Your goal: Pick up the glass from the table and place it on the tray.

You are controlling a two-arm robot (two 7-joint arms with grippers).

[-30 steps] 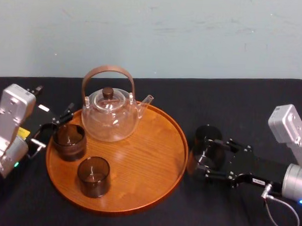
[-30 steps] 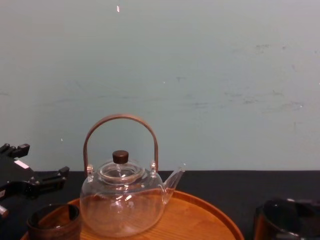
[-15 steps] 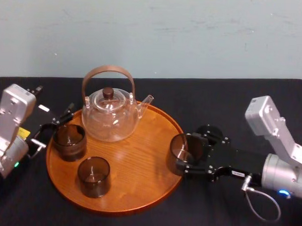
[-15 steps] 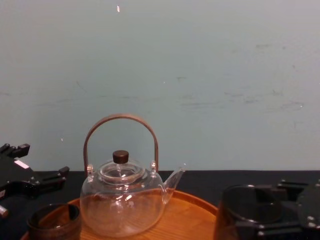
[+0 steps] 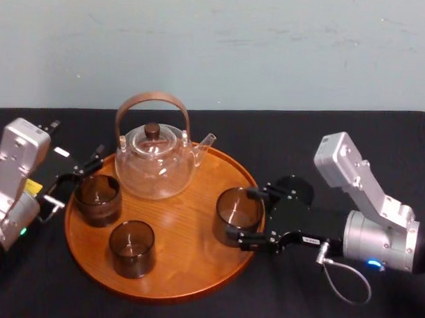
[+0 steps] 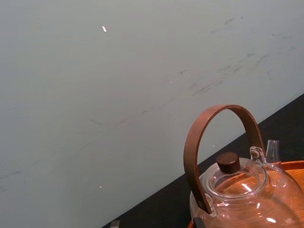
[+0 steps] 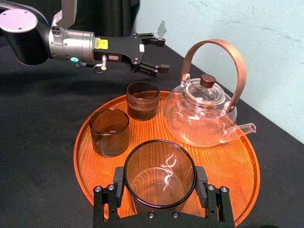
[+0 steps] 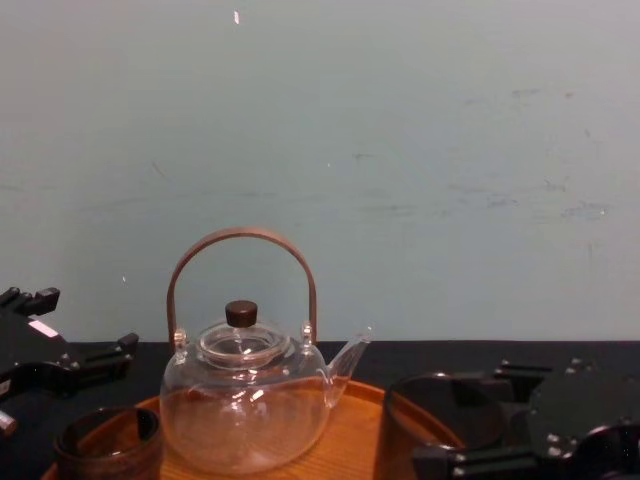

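The right claw point(image 5: 247, 216) is closed on the dark glass point(image 5: 231, 212), which is gripped by its sides near the rim so that it is kept upright. The glass is held over the right part of the tray point(image 5: 173, 273), inside the rim; whether its base touches the wood cannot be told. The spot is bare, apart from the teapot point(image 5: 155, 164), the far-left glass point(image 5: 97, 199) and the near-left glass point(image 5: 132, 248), so a knock is judged unlikely. The left claw point(image 7: 159, 55) is parked open at the tray's left edge, over the desk point(image 5: 325, 142).
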